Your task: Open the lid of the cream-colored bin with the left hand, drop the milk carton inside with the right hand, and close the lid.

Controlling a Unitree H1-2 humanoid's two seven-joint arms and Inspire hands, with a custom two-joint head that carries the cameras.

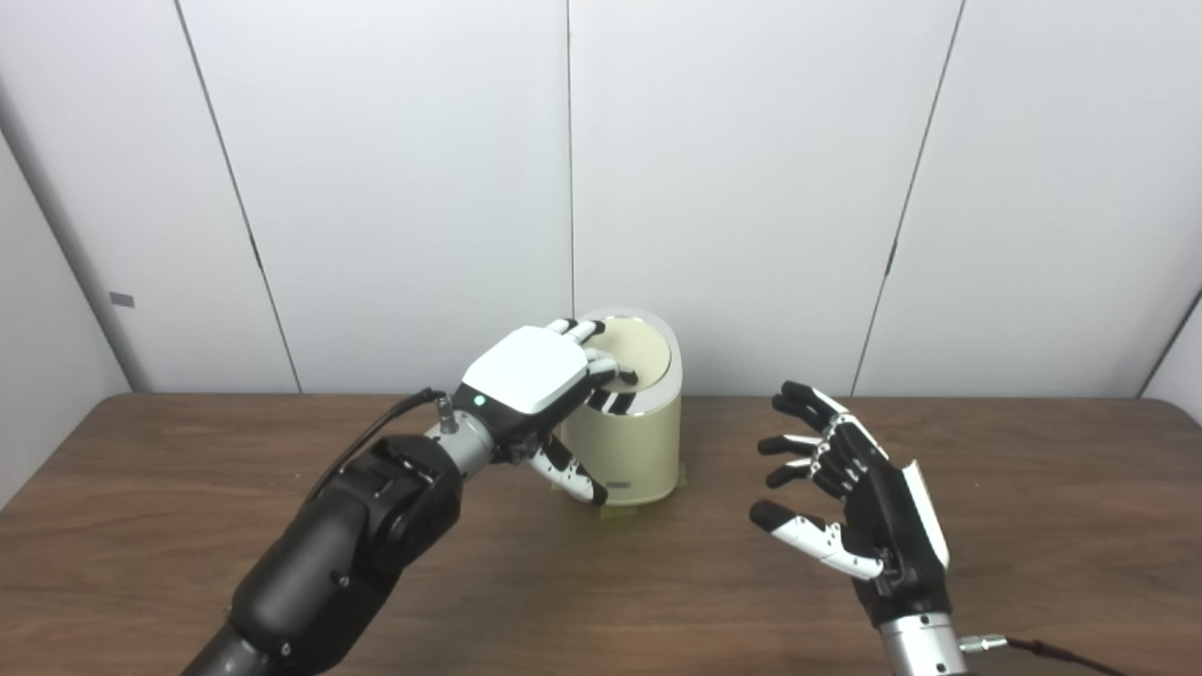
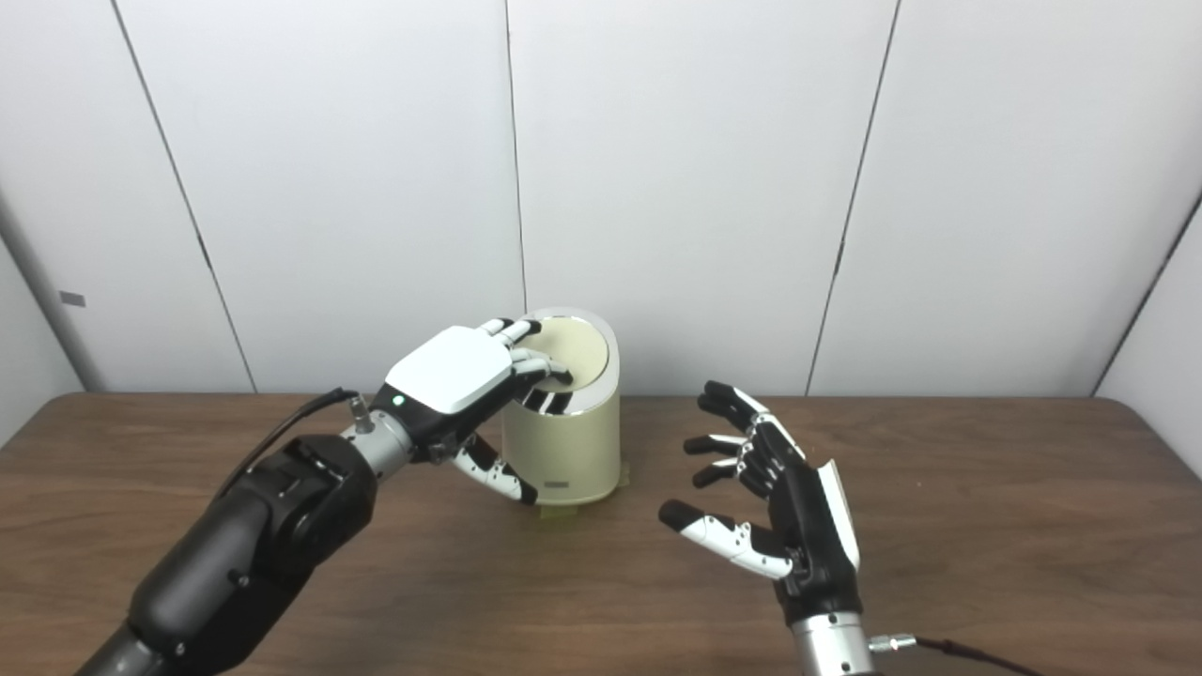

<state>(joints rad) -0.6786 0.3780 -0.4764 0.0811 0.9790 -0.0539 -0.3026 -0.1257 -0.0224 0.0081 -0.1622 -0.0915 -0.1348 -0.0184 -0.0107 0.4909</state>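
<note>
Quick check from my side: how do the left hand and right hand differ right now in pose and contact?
The left hand is palm-down with its fingers curled onto the lid of the cream-colored bin; the right hand hangs over the table, touching nothing. The left hand shows its white back plate; the right hand is turned edge-on, palm toward the bin, fingers spread. Both are black and white, and neither holds a milk carton; none is in view.

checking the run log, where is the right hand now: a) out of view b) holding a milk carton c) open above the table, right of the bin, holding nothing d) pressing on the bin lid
c: the right hand hangs with fingers spread and empty, apart from the cream-colored bin, while the left hand has its fingers on the lid.
</note>
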